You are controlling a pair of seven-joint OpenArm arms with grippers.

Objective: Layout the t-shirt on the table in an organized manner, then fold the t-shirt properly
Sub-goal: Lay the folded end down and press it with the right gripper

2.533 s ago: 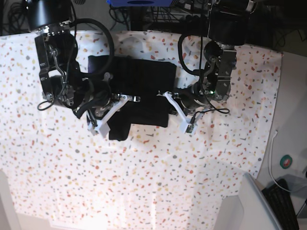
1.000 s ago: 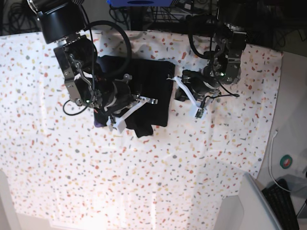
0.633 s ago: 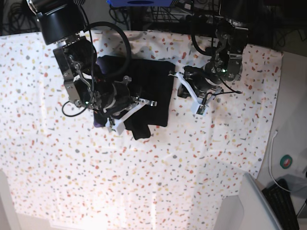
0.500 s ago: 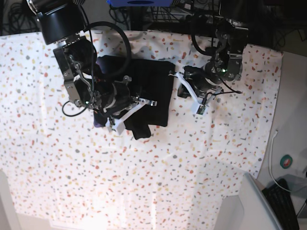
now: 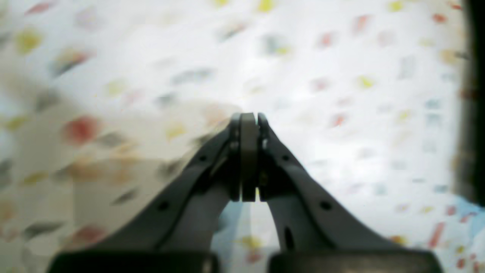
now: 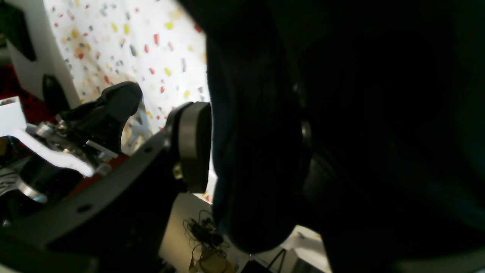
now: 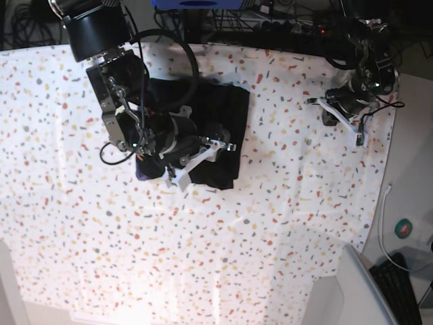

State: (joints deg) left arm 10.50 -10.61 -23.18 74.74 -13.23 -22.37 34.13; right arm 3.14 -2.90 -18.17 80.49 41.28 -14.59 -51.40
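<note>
One compact black bundle is all the t-shirt (image 7: 203, 128) now shows, folded on the far-left part of the table (image 7: 270, 237); since a second ago its loose near flap has been tucked in. The right claw (image 7: 199, 154), over its near edge, has parted, with cloth (image 6: 257, 144) between the jaws. The left claw (image 7: 342, 120), jaws together and empty, has pulled far right, so folding looks nearly done.
</note>
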